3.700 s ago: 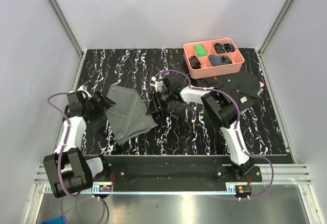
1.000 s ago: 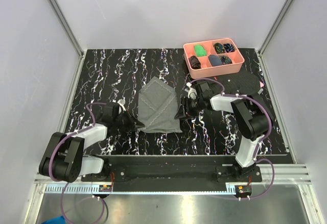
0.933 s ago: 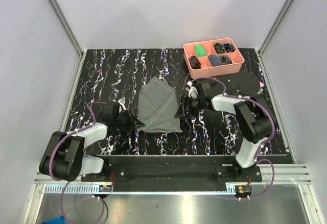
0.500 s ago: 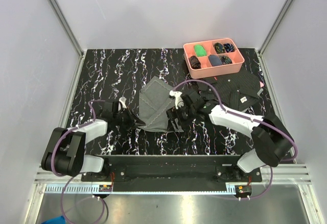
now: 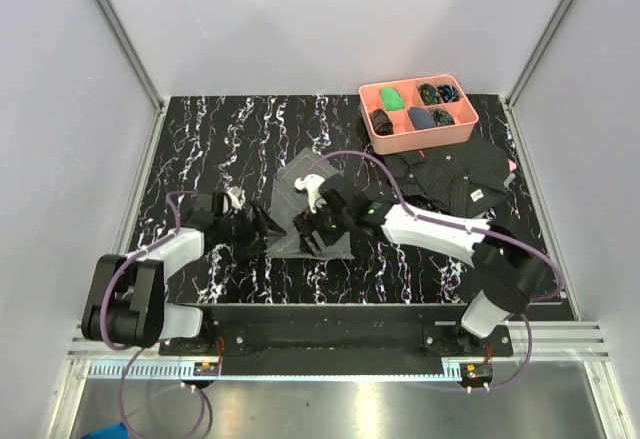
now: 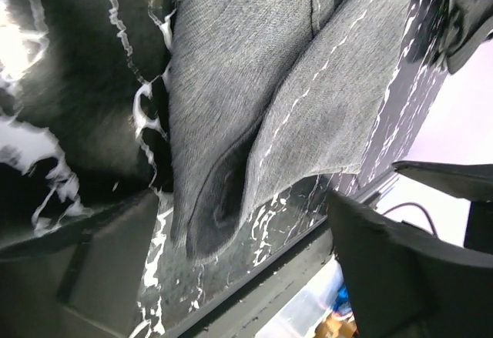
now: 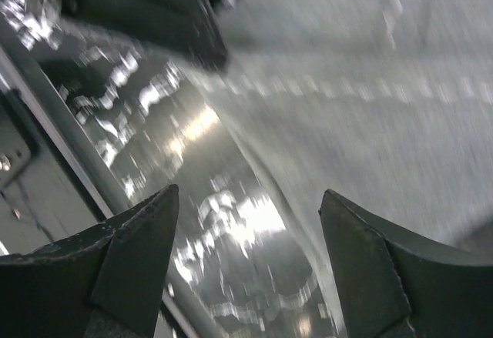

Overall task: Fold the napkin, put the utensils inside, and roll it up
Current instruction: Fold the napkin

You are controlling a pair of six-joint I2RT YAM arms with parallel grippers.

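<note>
The grey napkin (image 5: 289,195) lies folded in the middle of the black marbled table, one point toward the back. In the left wrist view the napkin (image 6: 254,99) shows two layers, with a lifted, curled near corner. My left gripper (image 5: 266,231) is open at the napkin's near left corner, low on the table; that corner lies between its fingers (image 6: 400,276). My right gripper (image 5: 306,236) is open and empty over the napkin's near edge, and its view shows the napkin (image 7: 385,92) blurred. The gold spoon and fork are out of view.
A pink tray (image 5: 400,140) holding small dark and green items stands at the back right. A black patterned cloth with a white tag (image 5: 462,172) lies in front of it. The table's front rail (image 5: 330,311) is close behind both grippers.
The napkin was shifted from the left to the middle of the table. In the last second my right arm swung left over its near edge and my left gripper moved to its near left corner.
</note>
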